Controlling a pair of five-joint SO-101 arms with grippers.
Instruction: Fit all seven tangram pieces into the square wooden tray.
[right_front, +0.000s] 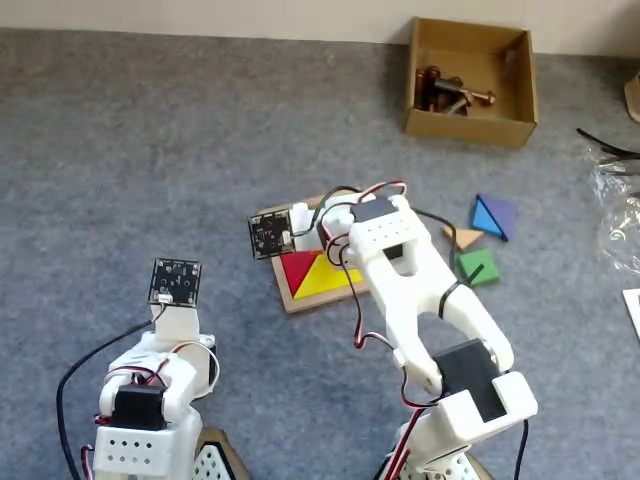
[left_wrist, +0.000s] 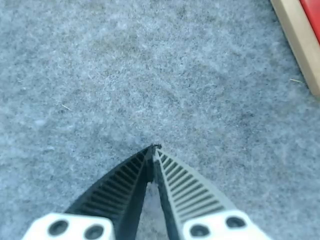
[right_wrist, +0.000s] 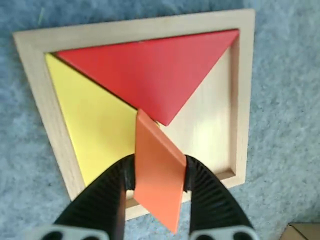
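Observation:
The square wooden tray (right_wrist: 35, 100) holds a large red triangle (right_wrist: 155, 75) and a large yellow triangle (right_wrist: 95, 130), which meet along one edge. My right gripper (right_wrist: 156, 172) is shut on an orange parallelogram (right_wrist: 157, 185), held tilted above the tray's bare corner. In the high view the right arm (right_front: 385, 235) reaches over the tray (right_front: 290, 298). A blue triangle (right_front: 487, 215), a purple piece (right_front: 505, 213), a small tan triangle (right_front: 463, 238) and a green square (right_front: 478, 266) lie loose to the tray's right. My left gripper (left_wrist: 152, 148) is shut and empty over the carpet, left of the tray's edge (left_wrist: 297, 45).
A cardboard box (right_front: 470, 110) with small wooden and metal parts stands at the back right. Clear plastic and a cable (right_front: 610, 165) lie at the right edge. Grey carpet (right_front: 150, 150) covers the whole left and back of the table.

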